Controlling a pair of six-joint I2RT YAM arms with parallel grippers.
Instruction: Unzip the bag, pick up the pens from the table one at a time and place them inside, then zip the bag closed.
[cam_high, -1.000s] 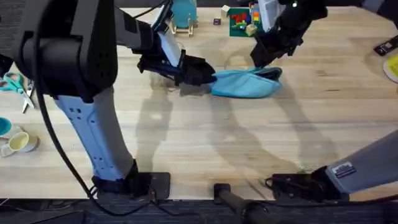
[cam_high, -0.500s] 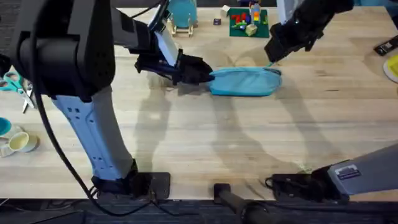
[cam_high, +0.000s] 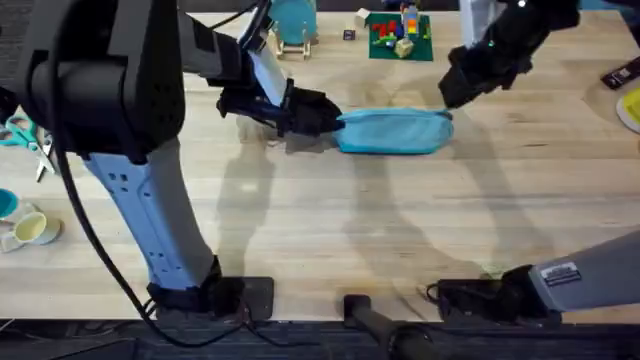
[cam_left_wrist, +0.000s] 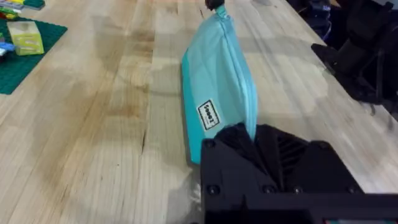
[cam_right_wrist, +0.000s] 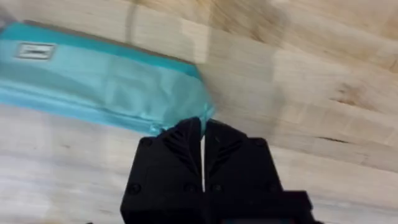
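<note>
The left wrist view reveals a label (cam_left_wrist: 208, 115) on the bag (cam_high: 392, 131). The left gripper (cam_high: 322, 113) clenches the bag's end; the right gripper (cam_high: 452, 92), jaws pressed together, pinches its zipper end at upper right.

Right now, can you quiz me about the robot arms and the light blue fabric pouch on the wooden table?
1. True or false: the light blue fabric pencil pouch hangs in the air.
2. Which gripper clamps the pouch's end nearest its white label? A) left gripper B) right gripper C) neither
3. Fill in: the right gripper's fingers are ___.

Key: 1 false, it lies on the light wooden table; 2 A; 3 shut.
</note>
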